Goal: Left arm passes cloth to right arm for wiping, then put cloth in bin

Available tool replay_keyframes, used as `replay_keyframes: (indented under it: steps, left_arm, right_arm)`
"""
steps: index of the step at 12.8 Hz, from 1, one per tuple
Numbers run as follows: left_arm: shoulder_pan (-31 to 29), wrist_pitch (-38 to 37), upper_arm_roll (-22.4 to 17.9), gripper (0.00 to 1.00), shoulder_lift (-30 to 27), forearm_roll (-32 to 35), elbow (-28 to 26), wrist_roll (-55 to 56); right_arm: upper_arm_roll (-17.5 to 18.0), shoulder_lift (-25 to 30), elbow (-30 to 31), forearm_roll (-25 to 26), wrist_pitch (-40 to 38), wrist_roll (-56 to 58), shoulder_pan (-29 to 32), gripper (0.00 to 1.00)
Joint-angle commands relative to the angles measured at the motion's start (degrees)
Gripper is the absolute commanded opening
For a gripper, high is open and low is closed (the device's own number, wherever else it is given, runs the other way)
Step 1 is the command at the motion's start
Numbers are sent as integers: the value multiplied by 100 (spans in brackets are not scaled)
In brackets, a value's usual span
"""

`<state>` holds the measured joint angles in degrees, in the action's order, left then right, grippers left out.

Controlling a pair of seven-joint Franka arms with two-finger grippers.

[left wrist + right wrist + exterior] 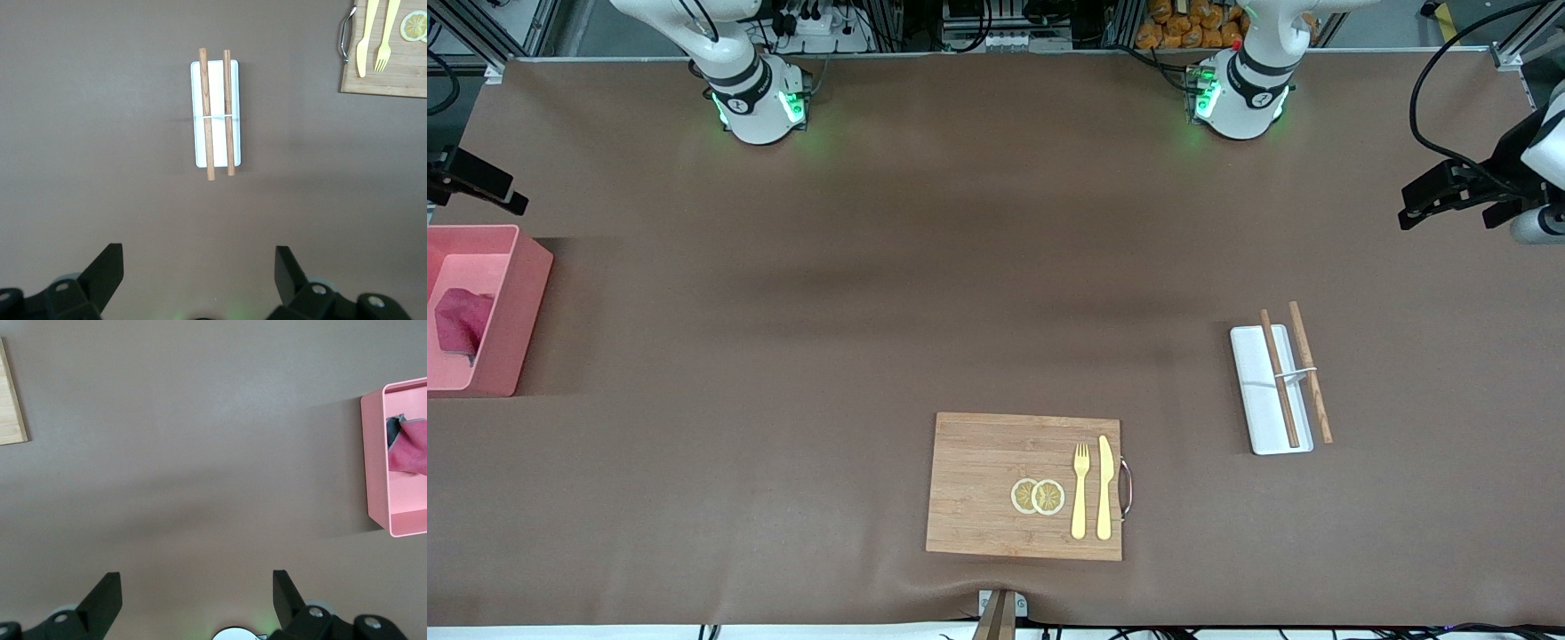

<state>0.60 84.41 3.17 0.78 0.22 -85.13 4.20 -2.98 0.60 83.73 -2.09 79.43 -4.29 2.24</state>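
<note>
I see the cloth (463,322) lying crumpled inside the bin (523,293), crimson side up with a bit of its dark grey reverse showing in the right wrist view. The bin sits at the right arm's end of the table, at the edge of the front view.

My left gripper (199,277) hangs over bare brown table (871,293) with its fingers spread wide and nothing between them — fully released. Out ahead of it in its wrist view lies the white tray (216,143), with two wooden sticks (217,113) resting lengthwise across it, joined by a thin band.

My right gripper (197,599) is likewise released, fingers wide apart and empty, over bare table; the bin and cloth show at the edge of its wrist view. Both grippers appear in the front view, as do the arms' bases.

Nearer the front camera, about midway along the table, lies the wooden cutting board (996,480). On it I see two lemon slices (1038,496) touching each other, and just beside them a yellow fork (1080,489) and a yellow knife (1104,487) lying parallel. A metal handle (1127,487) sits on the board's edge toward the left arm's end.
</note>
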Motion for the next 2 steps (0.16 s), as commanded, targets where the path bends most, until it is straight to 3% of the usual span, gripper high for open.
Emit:
replay_keyframes:
  steps: [1,2]
  left_arm:
    - [37,-82,-9,100,-87,127,58,-51]
    - [46,-82,-9,100,-87,136,58,-34]
  right_arm:
    - [35,37,-15,-37,-59,-108,83,100]
    - [35,37,-24,-29,-59,-108,83,100]
